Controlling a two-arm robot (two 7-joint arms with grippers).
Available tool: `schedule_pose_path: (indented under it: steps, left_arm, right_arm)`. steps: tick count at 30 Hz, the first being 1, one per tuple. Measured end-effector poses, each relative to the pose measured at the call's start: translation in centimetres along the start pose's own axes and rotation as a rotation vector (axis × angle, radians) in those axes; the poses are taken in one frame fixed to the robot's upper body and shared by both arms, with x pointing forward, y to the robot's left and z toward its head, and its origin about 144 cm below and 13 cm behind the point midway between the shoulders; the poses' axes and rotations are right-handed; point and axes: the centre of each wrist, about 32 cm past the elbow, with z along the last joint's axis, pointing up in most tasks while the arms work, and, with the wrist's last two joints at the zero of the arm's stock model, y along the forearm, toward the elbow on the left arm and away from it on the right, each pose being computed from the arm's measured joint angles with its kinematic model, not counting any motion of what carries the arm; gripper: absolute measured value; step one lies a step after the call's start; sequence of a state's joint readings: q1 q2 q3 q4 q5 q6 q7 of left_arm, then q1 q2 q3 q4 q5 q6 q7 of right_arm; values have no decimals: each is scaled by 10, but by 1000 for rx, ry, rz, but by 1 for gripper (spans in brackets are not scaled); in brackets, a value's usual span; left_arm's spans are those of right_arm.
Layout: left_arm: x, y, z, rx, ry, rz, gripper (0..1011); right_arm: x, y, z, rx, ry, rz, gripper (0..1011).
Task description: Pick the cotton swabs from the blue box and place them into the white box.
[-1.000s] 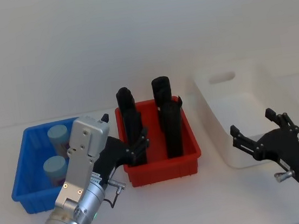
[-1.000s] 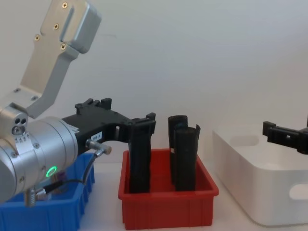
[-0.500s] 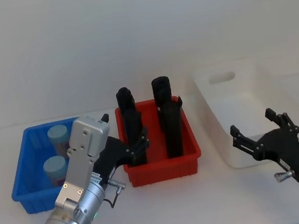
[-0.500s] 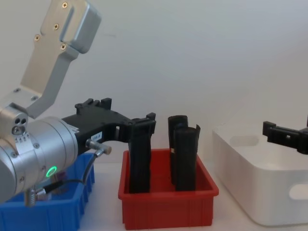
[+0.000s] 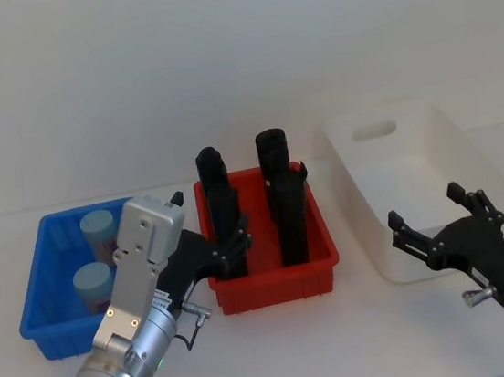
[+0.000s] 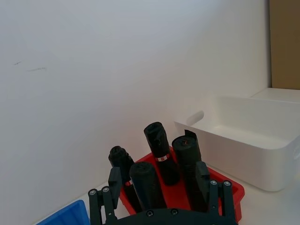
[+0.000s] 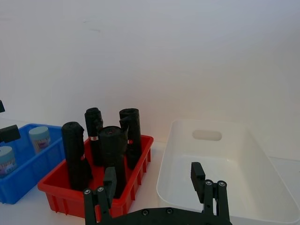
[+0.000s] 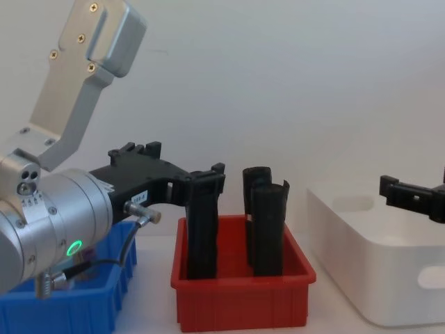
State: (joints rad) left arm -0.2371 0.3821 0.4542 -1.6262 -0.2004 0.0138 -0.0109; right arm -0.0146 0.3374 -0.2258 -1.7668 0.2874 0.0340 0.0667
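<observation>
Two cotton swab jars [image 5: 91, 282] stand upright in blue box [image 5: 32, 284], just left of left hand [image 8: 181, 170]: released, empty, the nearer; right hand [image 5: 424, 206] released at white box [image 5: 363, 193].

- I see three containers in a row on the table [image 5: 345, 343]: the left bin [image 5: 33, 291], the middle bin [image 5: 273, 287] just beside it, and the tub [image 5: 362, 184] on the right.
- Two jars [image 5: 92, 283] sit in the left bin, one behind the other.
- Four rolls [image 5: 272, 149] stand upright in the middle bin, two in front and two behind.
- My left gripper [image 6: 157, 171] hangs by the middle bin's near left corner.
- My right gripper [image 5: 425, 204] is at the tub's near end.
</observation>
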Motion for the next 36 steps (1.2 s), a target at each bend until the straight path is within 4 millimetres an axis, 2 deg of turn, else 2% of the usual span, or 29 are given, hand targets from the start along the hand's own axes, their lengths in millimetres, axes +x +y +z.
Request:
schedule_pose_path:
  steps: [36]
  left_arm:
    - [3,-2,1,13,-1,6,1004]
  right_arm:
    - [0,0,0,0,0,0,1002]
